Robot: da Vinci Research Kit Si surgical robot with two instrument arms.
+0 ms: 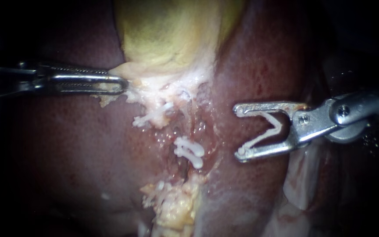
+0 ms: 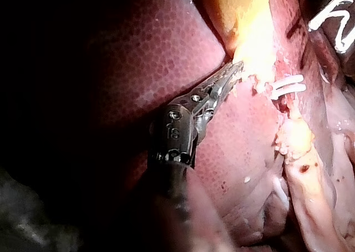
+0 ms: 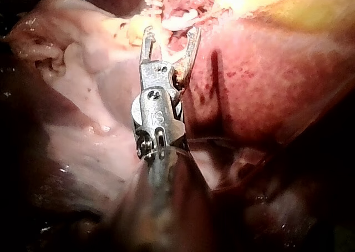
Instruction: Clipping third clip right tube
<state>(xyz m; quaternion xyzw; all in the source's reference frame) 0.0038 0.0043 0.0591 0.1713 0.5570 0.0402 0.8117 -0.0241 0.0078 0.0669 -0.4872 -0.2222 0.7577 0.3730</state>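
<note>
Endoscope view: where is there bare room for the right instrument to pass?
Free: bare liver between the right instrument with its loaded clip and the placed clips. Crowded: around those clips and by the left instrument at the gallbladder.

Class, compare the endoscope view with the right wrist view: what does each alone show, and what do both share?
Endoscope only: the left instrument, jaws shut on pale tissue below the gallbladder. Right wrist only: most of the folded pink tissue beside the right instrument. Both: the right instrument's jaws holding an open white clip, the gallbladder and the liver.
</note>
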